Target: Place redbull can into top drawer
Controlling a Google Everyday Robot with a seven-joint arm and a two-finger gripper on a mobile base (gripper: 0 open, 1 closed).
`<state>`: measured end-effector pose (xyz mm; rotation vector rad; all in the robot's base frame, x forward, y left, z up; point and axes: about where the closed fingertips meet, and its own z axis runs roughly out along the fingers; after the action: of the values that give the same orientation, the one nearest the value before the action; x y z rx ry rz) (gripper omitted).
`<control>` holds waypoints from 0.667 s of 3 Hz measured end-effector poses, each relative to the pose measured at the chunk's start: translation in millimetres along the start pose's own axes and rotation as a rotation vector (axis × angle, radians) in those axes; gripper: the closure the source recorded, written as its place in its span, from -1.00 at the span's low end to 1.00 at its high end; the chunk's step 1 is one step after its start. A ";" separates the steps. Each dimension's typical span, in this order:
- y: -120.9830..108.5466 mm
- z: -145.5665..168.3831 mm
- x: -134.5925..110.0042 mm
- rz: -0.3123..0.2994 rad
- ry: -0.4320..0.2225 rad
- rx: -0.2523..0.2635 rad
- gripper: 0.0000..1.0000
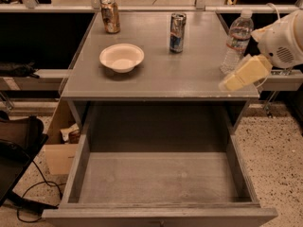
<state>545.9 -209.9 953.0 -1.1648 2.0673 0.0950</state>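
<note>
Redbull can [177, 32] upright on cabinet [161, 82]; top drawer [158, 178] open; tool [233, 80] at right edge.

At three o'clock: the arm [283, 34], a rounded white shell with a round dotted grille [284, 55] and thin pale cable [271, 6]; its gripper [232, 82], a blocky cream wedge.
</note>
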 end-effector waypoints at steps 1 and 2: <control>-34.9 26.6 -38.5 0.038 -0.153 0.054 -1.00; -44.6 20.5 -76.2 0.048 -0.268 0.092 -1.00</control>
<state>615.0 -173.9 999.4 -0.9888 1.8432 0.1680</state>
